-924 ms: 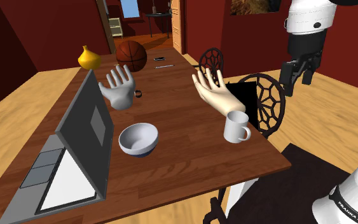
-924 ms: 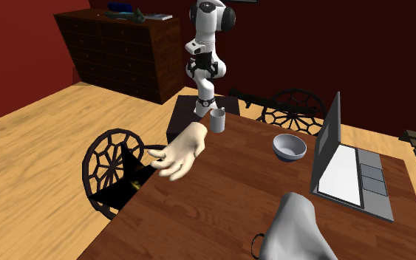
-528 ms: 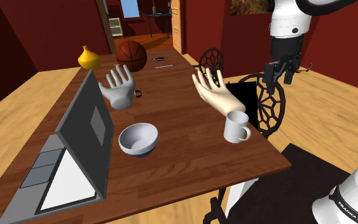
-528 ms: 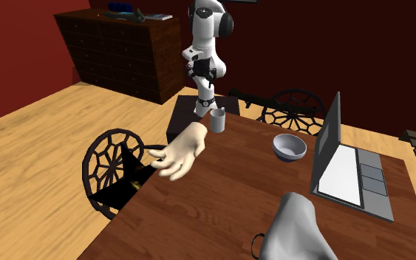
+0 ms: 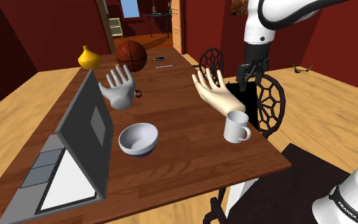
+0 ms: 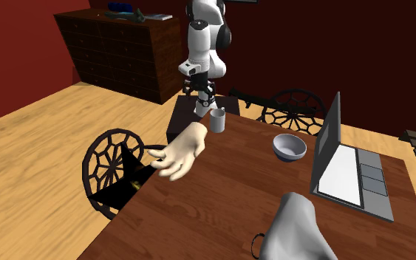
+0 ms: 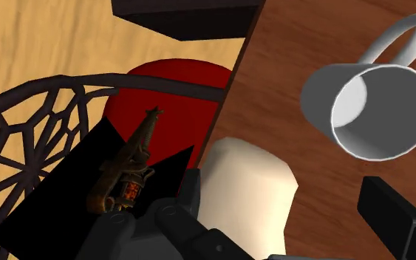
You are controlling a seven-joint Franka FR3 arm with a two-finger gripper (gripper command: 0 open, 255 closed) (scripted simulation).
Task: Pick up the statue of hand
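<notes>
A cream hand statue (image 5: 210, 92) stands palm-up, fingers spread, near the table edge in the shoulder view's right half; it also lies at the table's edge (image 6: 180, 151). A second, pale grey hand statue (image 5: 119, 86) stands further left by the laptop. My black gripper (image 5: 248, 72) hangs open in the air just right of and slightly above the cream hand, over the chair. In the wrist view the cream statue's wrist end (image 7: 247, 185) sits between my spread fingers (image 7: 190, 185), untouched by them.
A white mug (image 5: 236, 126) stands close beside the cream hand's wrist. A white bowl (image 5: 138, 139), an open laptop (image 5: 75, 146), a basketball (image 5: 131, 56) and a yellow gourd (image 5: 89, 58) share the wooden table (image 5: 184, 146). A wheel-backed chair (image 5: 266, 102) holds an old pistol (image 7: 128, 166).
The arm has swung toward the shoulder view's left and lowered, bringing the gripper from beyond the chair to just beside the cream hand. The fingers stayed open.
</notes>
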